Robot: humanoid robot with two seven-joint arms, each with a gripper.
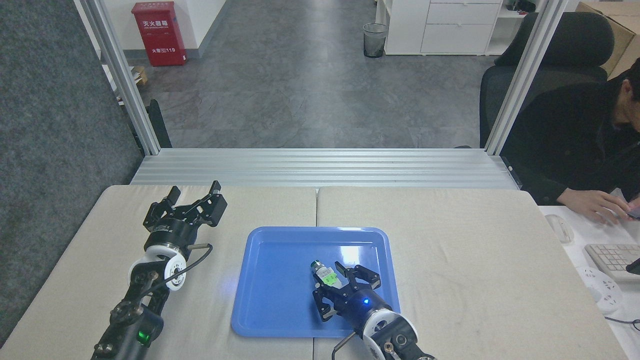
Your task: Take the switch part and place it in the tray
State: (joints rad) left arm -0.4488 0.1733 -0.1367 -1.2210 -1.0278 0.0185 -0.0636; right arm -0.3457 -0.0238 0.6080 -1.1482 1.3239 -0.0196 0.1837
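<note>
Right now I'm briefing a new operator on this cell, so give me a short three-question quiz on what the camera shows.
1. True or false: the switch part is in the blue tray.
2. Which gripper is at the part: A) left gripper B) right gripper?
3. What sits at the far right on the white desk, near the person's hand?

Key: 1. True. 2. B; the left one is open over the table, away from the tray. 3. A keyboard.

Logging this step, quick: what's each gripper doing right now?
Left gripper: open, holding nothing.
Right gripper: open, holding nothing, over the tray.
</note>
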